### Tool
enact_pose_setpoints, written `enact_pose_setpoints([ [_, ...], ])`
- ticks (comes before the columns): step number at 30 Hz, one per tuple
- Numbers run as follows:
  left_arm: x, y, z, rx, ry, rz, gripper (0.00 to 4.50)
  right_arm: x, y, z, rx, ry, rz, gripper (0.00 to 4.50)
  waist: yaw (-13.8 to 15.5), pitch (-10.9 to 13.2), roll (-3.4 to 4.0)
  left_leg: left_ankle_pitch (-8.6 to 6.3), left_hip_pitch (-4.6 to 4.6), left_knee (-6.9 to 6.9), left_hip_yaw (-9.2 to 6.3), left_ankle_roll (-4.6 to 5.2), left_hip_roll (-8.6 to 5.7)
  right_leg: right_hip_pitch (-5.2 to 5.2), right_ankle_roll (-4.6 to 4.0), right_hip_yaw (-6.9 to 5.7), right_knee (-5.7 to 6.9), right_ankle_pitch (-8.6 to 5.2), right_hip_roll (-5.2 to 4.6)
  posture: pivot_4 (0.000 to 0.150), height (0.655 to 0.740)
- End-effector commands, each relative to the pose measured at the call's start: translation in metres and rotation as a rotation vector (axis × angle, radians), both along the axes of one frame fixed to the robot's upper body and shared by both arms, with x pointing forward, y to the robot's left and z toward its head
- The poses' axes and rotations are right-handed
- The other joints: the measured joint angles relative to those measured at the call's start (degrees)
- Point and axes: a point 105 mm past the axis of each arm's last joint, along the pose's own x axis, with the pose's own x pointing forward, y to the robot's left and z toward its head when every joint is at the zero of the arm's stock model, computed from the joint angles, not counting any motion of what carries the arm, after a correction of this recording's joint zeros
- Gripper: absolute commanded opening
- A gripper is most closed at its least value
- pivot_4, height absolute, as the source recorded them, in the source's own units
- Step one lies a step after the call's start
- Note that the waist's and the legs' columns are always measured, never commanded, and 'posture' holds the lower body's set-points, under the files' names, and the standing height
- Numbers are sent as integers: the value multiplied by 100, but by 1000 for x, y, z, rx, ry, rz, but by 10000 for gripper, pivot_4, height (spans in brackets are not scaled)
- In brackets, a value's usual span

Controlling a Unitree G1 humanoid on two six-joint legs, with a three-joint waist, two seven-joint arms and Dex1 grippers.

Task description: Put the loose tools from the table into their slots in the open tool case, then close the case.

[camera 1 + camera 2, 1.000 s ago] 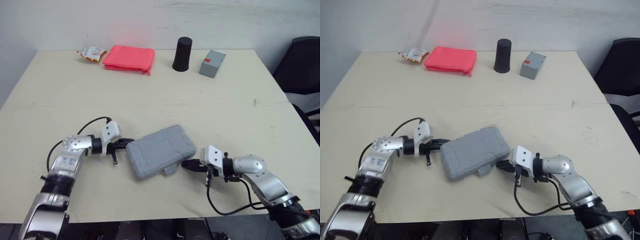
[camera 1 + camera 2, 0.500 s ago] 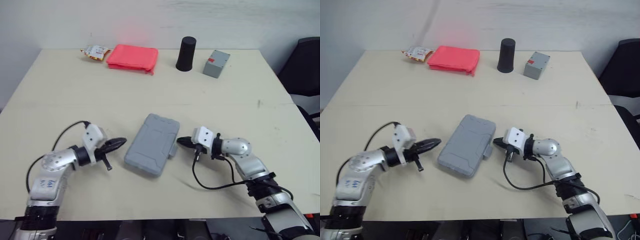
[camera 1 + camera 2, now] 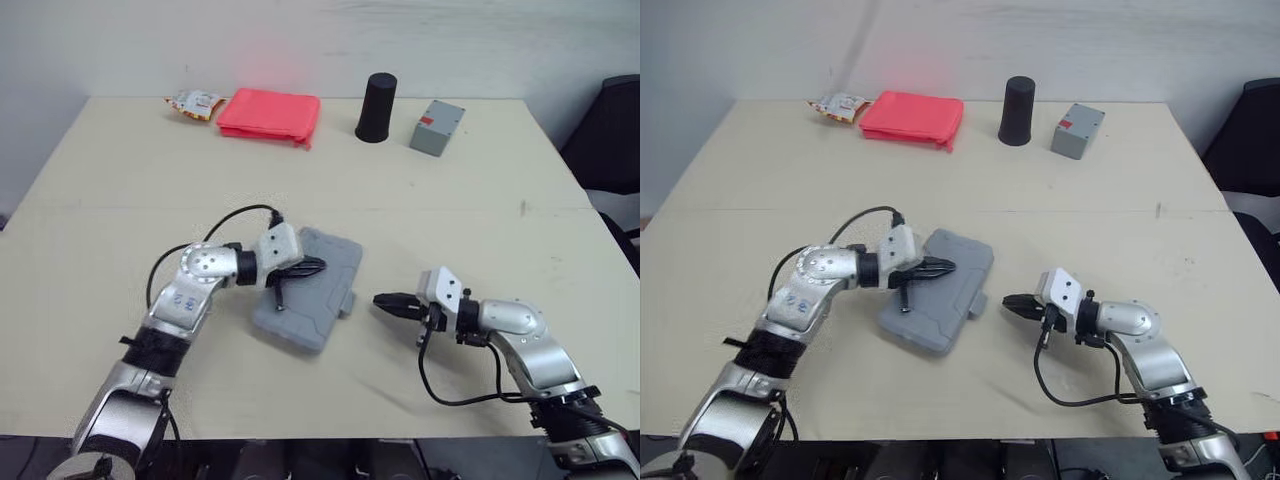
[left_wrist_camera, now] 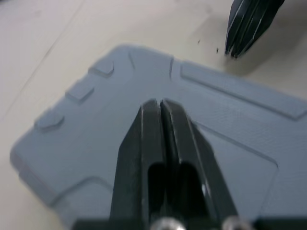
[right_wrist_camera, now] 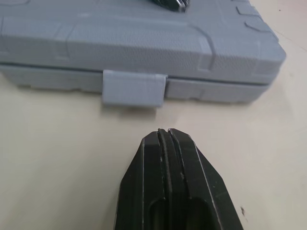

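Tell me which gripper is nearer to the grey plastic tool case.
Left. The left gripper is over the tool case; the right gripper is beside its latch, apart from it.

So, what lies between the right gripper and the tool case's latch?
Only bare table separates the right gripper from the latch on the closed tool case, plainly seen in the right wrist view.

Red pouch [image 3: 268,115] — black cup [image 3: 377,95] — grey box [image 3: 437,127]

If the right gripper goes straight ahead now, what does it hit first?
Most likely the front edge of the closed tool case, at or just beside its latch tab; the right gripper, shut, points there across bare table.
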Motion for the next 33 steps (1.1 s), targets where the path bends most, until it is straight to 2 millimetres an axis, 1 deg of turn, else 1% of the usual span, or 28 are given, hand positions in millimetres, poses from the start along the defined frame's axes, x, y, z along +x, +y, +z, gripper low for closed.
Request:
enact_pose_setpoints([
  [1,-15,3,-57,120,185,-33,406,-4,9,1,-5,-40,4,0,-5,-19,12,-1,4,1,2,3,-1,5,0,3,-1,0,-7,1500,7400],
  [5,-15,3,-65,112,219,0,406,-6,14,-1,12,-30,-5,0,7,-30,19,-3,9,2,-7,6,-1,15,0,1,-2,0,-17,1500,7400],
  [7,-20,-1,-66,88,247,-4,406,-5,15,-5,-10,-58,-26,0,5,-43,20,-3,9,2,-10,6,-1,17,0,1,-2,0,-17,1500,7400],
  [11,-29,-3,-68,92,270,-33,406,-5,21,-6,-1,-46,-6,0,-1,-53,27,-3,12,1,-23,6,-1,31,0,0,-3,0,-16,1500,7400],
  [16,-27,2,-75,125,249,-5,406,0,27,-9,17,-27,-6,0,-7,-55,30,-5,26,1,-49,5,0,65,0,4,-17,0,-18,1500,7400],
  [22,-30,4,-83,118,276,19,406,1,37,-10,5,-11,43,0,-16,-66,45,-9,41,-3,-55,4,2,83,-1,3,-34,0,-18,1500,7400],
  [26,-31,6,-87,116,288,32,406,-4,44,-15,-40,2,106,0,-22,-83,58,-18,76,-9,-51,0,3,108,-6,8,-38,-4,-19,1500,7400],
  [27,-32,7,-88,115,292,37,406,-7,47,-16,-52,30,140,0,-23,-89,64,-21,79,-10,-51,-2,4,109,-6,9,-38,-4,-19,1500,7400],
  [29,-40,9,-94,115,344,39,406,-2,54,-9,-18,40,143,0,-35,-100,73,-22,83,-14,-49,-2,4,109,-7,12,-38,-4,-19,1500,7400],
  [31,-43,9,-98,119,365,48,406,-1,57,-10,-30,33,163,0,-64,-113,78,-26,85,-16,-46,-8,9,108,-12,15,-37,-7,-17,1500,7400],
  [33,-46,5,-99,108,376,37,406,2,56,-13,-41,27,150,0,-79,-128,77,-27,92,-21,-47,-11,10,109,-17,14,-34,-10,-16,1500,7400],
])
